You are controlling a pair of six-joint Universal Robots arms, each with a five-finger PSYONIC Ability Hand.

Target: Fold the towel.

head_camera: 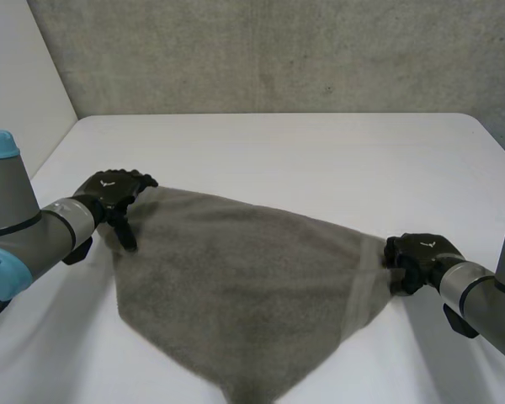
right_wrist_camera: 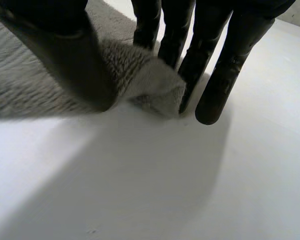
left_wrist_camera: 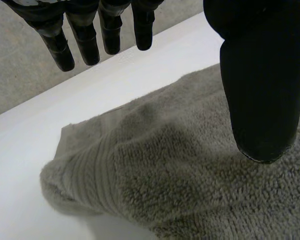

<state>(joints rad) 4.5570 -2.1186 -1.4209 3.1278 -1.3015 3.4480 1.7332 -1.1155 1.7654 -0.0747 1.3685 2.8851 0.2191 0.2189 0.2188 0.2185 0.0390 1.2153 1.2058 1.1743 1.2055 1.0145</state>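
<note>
A grey towel (head_camera: 244, 286) lies spread flat on the white table (head_camera: 303, 160), set like a diamond with a corner toward each arm. My left hand (head_camera: 114, 192) hovers over the towel's left corner. Its fingers (left_wrist_camera: 85, 35) are straight and held above the table past the corner, and its thumb (left_wrist_camera: 262, 75) hangs above the towel (left_wrist_camera: 180, 190), whose corner is slightly bunched. My right hand (head_camera: 417, 252) is curled at the right corner. There the tip of the towel (right_wrist_camera: 140, 75) sits pinched between the thumb (right_wrist_camera: 65, 55) and the fingers (right_wrist_camera: 215, 75).
A grey concrete wall (head_camera: 278, 50) stands behind the table's far edge. The towel's near corner runs down to the table's front edge between my arms. Bare white tabletop lies beyond the towel and to its right.
</note>
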